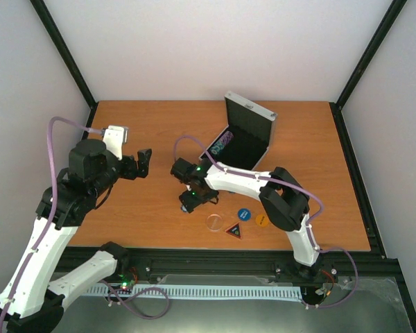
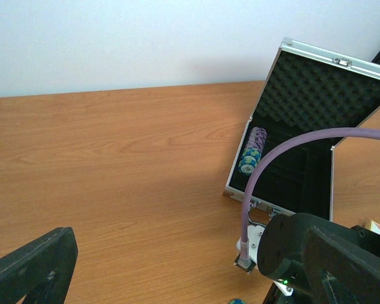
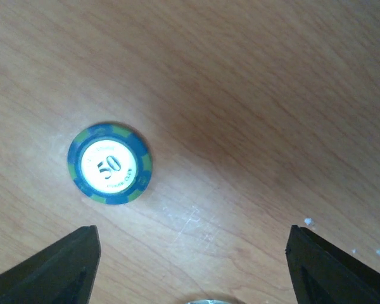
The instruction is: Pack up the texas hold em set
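Woodgrain tabletop (image 3: 240, 95) — round, stripe-edged chip (image 3: 109, 163)

Light was soft and even — bright on the white walls (image 1: 215, 48), warm on the table (image 1: 159, 125). A faint, broad shadow lay just ahead of the right gripper (image 3: 193, 235) — its fingers blurred, the poker chip (image 3: 109, 163) readable.

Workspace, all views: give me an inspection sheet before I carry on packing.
Surface: wooden table, faint scratches by the right jaws.
Job's things: silver case open, lid upright, row of chips inside; 50 chip, blue button, orange button, pale disc and triangular button loose on the table.
Clutter: nothing seen.
Grippers: left gripper jaws open, empty; right gripper jaws open, empty, by the 50 chip.
Cables: left arm's purple cable; right arm's purple cable.
Surroundings: white walls, black frame posts.
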